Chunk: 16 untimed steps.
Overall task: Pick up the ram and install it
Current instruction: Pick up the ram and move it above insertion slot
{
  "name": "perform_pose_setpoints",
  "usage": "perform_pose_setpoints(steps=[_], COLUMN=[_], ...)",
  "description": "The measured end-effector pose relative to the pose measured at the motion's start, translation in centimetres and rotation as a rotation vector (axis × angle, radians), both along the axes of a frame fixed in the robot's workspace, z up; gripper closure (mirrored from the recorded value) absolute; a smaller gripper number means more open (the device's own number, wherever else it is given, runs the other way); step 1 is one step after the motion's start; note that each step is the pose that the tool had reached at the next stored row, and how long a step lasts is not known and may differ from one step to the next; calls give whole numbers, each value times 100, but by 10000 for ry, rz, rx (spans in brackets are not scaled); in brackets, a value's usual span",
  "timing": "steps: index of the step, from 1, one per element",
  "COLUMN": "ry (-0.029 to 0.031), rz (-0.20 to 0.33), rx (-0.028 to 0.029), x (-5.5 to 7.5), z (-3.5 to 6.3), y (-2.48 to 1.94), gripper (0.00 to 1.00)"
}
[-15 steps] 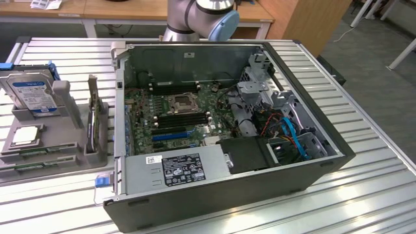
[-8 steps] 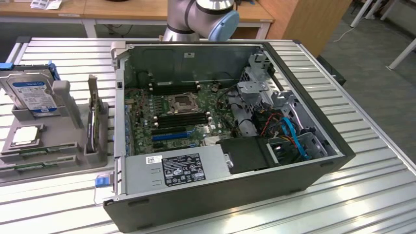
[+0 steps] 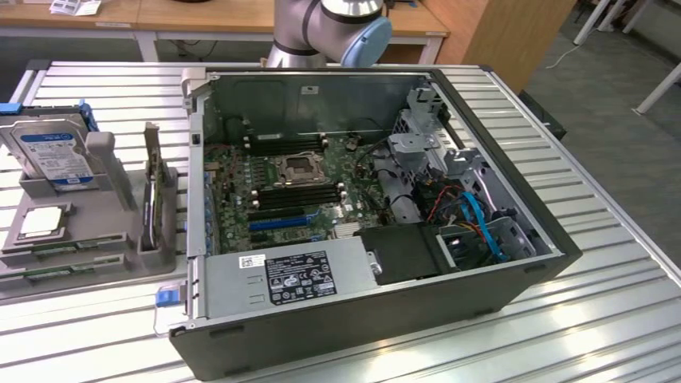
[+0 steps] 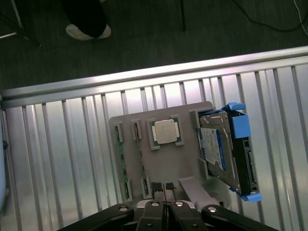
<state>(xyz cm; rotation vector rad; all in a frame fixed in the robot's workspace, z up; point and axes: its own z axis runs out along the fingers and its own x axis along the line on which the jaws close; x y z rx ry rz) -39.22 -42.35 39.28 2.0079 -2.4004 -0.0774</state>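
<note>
A ram stick (image 4: pixel 118 161) lies as a thin green strip in a slot of the grey parts holder (image 4: pixel 166 166); a second strip (image 4: pixel 141 159) lies in the slot beside it. In the exterior view these sticks (image 3: pixel 59 242) rest at the front of that holder (image 3: pixel 80 259), on the exterior view's left. My gripper (image 4: pixel 162 188) hangs above the holder's edge, a short way from the sticks, with its dark fingertips (image 4: pixel 155 186) pressed together and nothing between them. The open computer case (image 3: pixel 511 275) shows the motherboard's black memory slots (image 3: pixel 303 195).
On the holder sit a silver processor (image 4: pixel 165 132) and a blue-labelled hard drive (image 4: pixel 219 154) in a blue bracket. A dark card (image 3: pixel 155 191) stands upright in a grey stand. The ribbed metal table (image 3: pixel 596 319) carries everything. A person's shoe (image 4: pixel 86 30) rests on the floor beyond the table.
</note>
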Motion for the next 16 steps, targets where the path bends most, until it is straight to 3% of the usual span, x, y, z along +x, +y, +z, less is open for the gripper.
perform_pose_setpoints(steps=[5, 7, 9, 16], ry=[0, 0, 0, -1], rz=[1, 1, 1, 1], rx=[0, 0, 0, 0], x=[0, 0, 0, 0], z=[0, 0, 0, 0], y=[0, 0, 0, 0], gripper=[89, 84, 71, 71])
